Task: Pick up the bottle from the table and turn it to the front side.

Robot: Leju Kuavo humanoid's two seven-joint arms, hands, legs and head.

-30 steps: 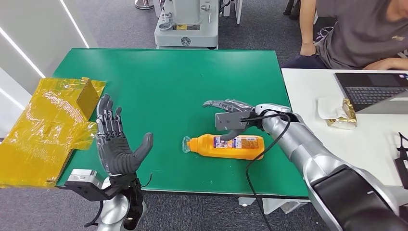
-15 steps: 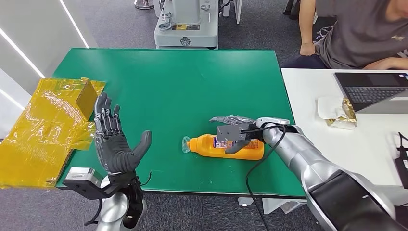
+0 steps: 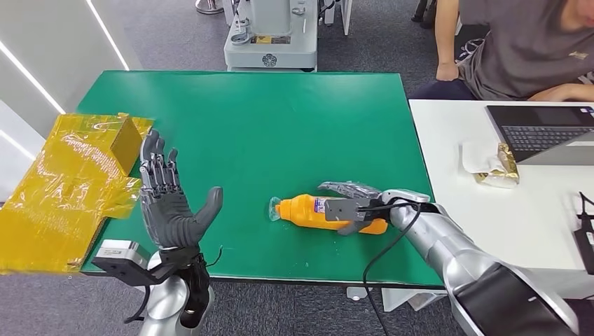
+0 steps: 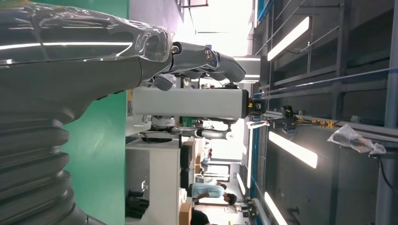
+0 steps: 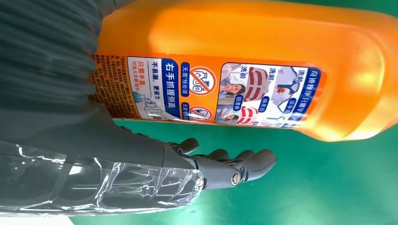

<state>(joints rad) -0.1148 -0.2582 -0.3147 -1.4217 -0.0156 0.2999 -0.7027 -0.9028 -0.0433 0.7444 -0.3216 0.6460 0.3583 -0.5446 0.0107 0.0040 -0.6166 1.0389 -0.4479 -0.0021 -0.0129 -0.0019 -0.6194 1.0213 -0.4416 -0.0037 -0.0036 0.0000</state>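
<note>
Left hand (image 3: 170, 210), lower left of frame: raised over the near edge of the green worktop (image 3: 238, 119), fingers pointing up and spread, holding nothing. Idle.

Bottle (image 3: 308, 211), centre-right, low in frame: lying on its side on the worktop near the front edge, neck and clear cap pointing frame-left, base toward frame-right. Orange plastic, flat-sided flask shape, glossy. Printed label (image 5: 206, 91) faces up toward the wrist camera: blue and white panels, warning icons, small text. Looks like the back label, so the front is likely face-down.

Right hand (image 3: 350, 206), right of centre: draped over the bottle's base half, fingers (image 5: 234, 164) held out straight along the far flank, thumb side on the near one. Open astride it, not yet closed around it; bottle looks to be resting on the worktop.

Handling guess: rigid-ish plastic, some give if squeezed, moderately heavy if full. Smooth skin plus glossy label means slip risk during the roll. Best hold is across the narrow flanks at mid-body, near the balance point, not the neck.
</note>
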